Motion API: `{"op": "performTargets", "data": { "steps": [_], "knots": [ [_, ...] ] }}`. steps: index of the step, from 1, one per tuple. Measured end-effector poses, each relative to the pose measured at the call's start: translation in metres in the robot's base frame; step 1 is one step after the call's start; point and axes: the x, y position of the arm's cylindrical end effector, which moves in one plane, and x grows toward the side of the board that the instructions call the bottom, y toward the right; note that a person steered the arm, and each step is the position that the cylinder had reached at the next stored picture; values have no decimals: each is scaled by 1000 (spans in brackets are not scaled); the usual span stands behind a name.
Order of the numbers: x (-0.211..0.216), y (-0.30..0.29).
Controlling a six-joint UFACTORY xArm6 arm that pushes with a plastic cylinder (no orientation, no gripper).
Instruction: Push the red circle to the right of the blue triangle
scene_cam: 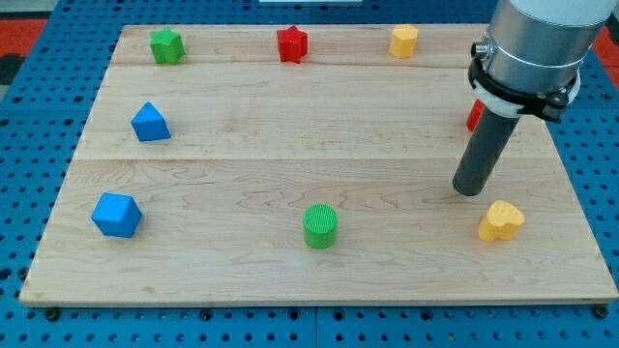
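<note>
The red circle [473, 117] is near the board's right edge, mostly hidden behind my rod; only a sliver of red shows. The blue triangle [150, 122] lies at the view's left, in the upper half of the board. My tip [469, 189] rests on the board below the red circle, toward the view's bottom, and far to the right of the blue triangle. I cannot tell whether the rod touches the red circle.
A green star [166, 44], a red star [291, 43] and a yellow hexagon [403, 41] line the top edge. A blue cube [116, 215] sits at the lower left, a green cylinder [320, 226] bottom centre, a yellow heart [500, 221] right of my tip.
</note>
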Motion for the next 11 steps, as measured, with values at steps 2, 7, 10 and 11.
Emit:
{"op": "performTargets", "data": {
  "steps": [2,7,10,11],
  "knots": [
    [-1,11],
    [-123,-5],
    [-113,-162],
    [-112,-132]
  ]
}}
